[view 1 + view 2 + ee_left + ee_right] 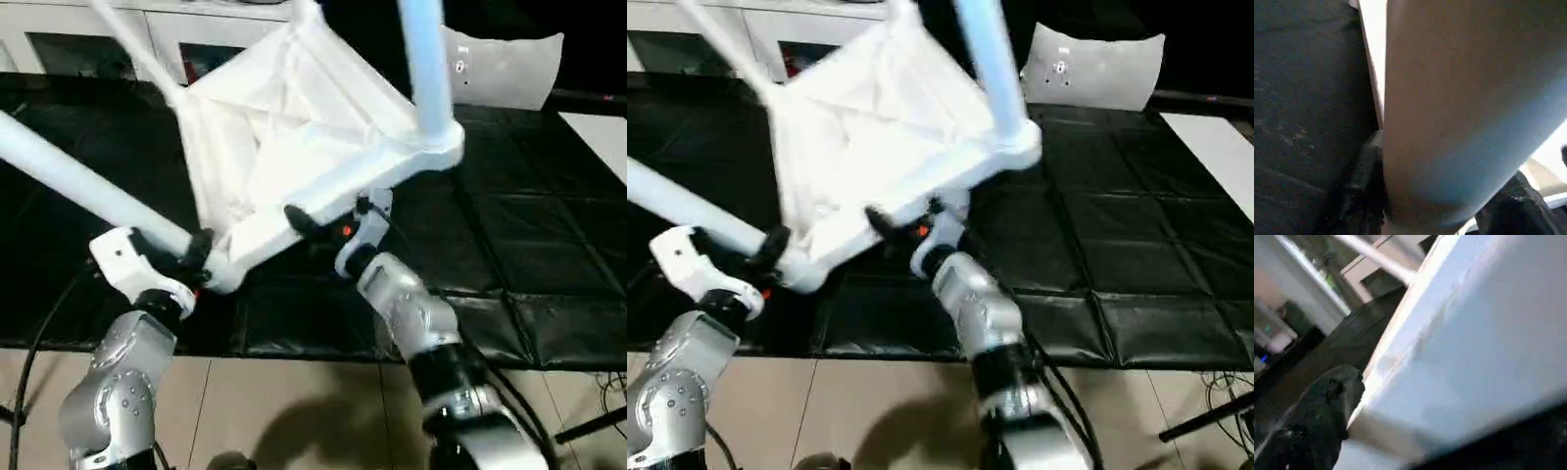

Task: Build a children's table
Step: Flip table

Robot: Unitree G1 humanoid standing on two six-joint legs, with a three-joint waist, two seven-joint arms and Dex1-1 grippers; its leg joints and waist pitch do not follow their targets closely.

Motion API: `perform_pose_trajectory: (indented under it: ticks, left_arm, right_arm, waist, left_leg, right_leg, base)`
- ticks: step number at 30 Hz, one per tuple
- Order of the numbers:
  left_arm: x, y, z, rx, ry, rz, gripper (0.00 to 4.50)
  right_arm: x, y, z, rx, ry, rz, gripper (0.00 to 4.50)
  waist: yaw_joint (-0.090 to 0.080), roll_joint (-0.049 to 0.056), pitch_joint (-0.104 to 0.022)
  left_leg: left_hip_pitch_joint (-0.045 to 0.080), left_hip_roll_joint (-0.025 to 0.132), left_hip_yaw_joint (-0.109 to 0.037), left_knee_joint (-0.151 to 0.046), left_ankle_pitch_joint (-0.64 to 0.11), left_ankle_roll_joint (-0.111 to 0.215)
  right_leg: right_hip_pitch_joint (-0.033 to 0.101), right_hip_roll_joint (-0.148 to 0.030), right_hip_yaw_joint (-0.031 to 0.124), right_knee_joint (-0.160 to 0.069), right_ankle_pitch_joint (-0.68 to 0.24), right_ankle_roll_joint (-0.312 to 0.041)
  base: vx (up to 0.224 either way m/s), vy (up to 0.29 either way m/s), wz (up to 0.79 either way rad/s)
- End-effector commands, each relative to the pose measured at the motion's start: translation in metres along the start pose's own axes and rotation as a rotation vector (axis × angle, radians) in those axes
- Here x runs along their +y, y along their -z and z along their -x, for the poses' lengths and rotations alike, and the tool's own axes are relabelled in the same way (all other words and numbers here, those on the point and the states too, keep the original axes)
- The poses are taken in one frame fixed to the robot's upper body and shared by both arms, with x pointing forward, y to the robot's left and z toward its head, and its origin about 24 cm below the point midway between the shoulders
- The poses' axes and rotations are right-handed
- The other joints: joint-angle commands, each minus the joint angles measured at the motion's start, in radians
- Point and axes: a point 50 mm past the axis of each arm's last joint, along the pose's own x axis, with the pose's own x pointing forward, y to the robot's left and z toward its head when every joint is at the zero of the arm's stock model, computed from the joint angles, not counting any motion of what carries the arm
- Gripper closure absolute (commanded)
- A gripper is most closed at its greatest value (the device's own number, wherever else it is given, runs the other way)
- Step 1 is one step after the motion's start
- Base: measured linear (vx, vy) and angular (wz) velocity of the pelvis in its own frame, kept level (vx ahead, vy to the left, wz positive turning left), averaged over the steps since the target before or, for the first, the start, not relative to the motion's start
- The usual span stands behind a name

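Note:
The children's table, all white, is tilted with its ribbed underside facing me and three legs sticking out. My left gripper is shut on one leg right beside the near corner socket; that leg runs between my black fingers. My right gripper stands wide open astride the table's near rim, one finger over the rim's side, the other beneath. Another leg rises from the right corner.
Black padded mats cover the work surface under the table, with beige tiles near my feet. A white cabinet with glass doors stands at the back left. A white piece lies at the back right.

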Motion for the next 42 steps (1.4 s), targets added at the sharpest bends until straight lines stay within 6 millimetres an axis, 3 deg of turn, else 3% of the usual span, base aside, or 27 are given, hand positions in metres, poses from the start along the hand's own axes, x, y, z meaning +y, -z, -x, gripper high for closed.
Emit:
perform_pose_trajectory:
  ticks: [1, 5, 9, 17, 28, 34, 35, 42]
  left_arm:
    - [-0.024, 0.015, 0.000, 0.091, 0.184, 0.117, 2.46]
    - [-0.030, 0.020, 0.004, 0.132, 0.234, 0.091, 2.46]
    - [-0.032, 0.022, 0.004, 0.142, 0.238, 0.074, 2.46]
    - [-0.035, 0.027, 0.005, 0.189, 0.259, -0.033, 2.46]
    - [-0.031, 0.028, 0.005, 0.194, 0.250, -0.063, 2.46]
    - [-0.030, 0.027, 0.005, 0.196, 0.261, -0.083, 2.46]
    - [-0.030, 0.027, 0.005, 0.199, 0.269, -0.079, 1.90]
    - [-0.030, 0.027, 0.009, 0.216, 0.317, -0.089, 1.38]
  right_arm:
    - [0.013, -0.002, -0.013, -0.050, 0.010, -0.097, 0.00]
    - [0.026, -0.010, -0.024, -0.120, -0.032, -0.213, 0.00]
    - [0.034, -0.012, -0.030, -0.154, -0.074, -0.275, 0.00]
    - [0.041, -0.010, -0.033, -0.152, -0.116, -0.322, 0.74]
    - [0.039, -0.012, -0.034, -0.159, -0.111, -0.324, 1.43]
    - [0.037, -0.018, -0.035, -0.179, -0.099, -0.329, 2.07]
    - [0.037, -0.018, -0.035, -0.181, -0.097, -0.329, 2.13]
    - [0.030, -0.029, -0.031, -0.225, -0.072, -0.325, 2.28]
  waist:
    - [-0.008, 0.005, -0.052]
    - [-0.009, 0.002, -0.052]
    - [-0.010, 0.000, -0.053]
    - [-0.010, 0.001, -0.056]
    - [-0.011, 0.004, -0.057]
    - [-0.011, 0.004, -0.058]
    - [-0.011, 0.006, -0.058]
    - [-0.012, 0.006, -0.061]
  left_leg:
    - [0.023, 0.020, 0.004, -0.072, -0.168, -0.028]
    - [0.022, 0.021, 0.004, -0.072, -0.184, -0.026]
    - [0.020, 0.019, 0.005, -0.070, -0.164, -0.017]
    - [0.020, 0.018, 0.006, -0.067, -0.138, -0.004]
    - [0.020, 0.018, 0.006, -0.067, -0.141, -0.007]
    - [0.020, 0.018, 0.006, -0.066, -0.138, -0.004]
    - [0.020, 0.018, 0.007, -0.066, -0.135, -0.004]
    - [0.019, 0.016, 0.008, -0.062, -0.109, 0.001]
  right_leg:
    - [0.033, -0.056, 0.034, -0.060, -0.023, -0.140]
    - [0.031, -0.058, 0.035, -0.062, -0.075, -0.130]
    - [0.031, -0.056, 0.034, -0.061, -0.060, -0.136]
    - [0.032, -0.053, 0.032, -0.056, -0.025, -0.148]
    - [0.031, -0.053, 0.033, -0.055, -0.031, -0.155]
    - [0.032, -0.053, 0.032, -0.054, -0.024, -0.160]
    - [0.031, -0.053, 0.033, -0.054, -0.019, -0.160]
    - [0.032, -0.050, 0.033, -0.049, 0.024, -0.165]
  base:
    - [0.000, 0.000, 0.00]
    - [0.000, 0.000, 0.00]
    - [0.000, 0.000, 0.00]
    - [0.000, 0.000, 0.00]
    - [0.000, 0.000, 0.00]
    - [0.000, 0.000, 0.00]
    - [0.000, 0.000, 0.00]
    - [0.000, 0.000, 0.00]
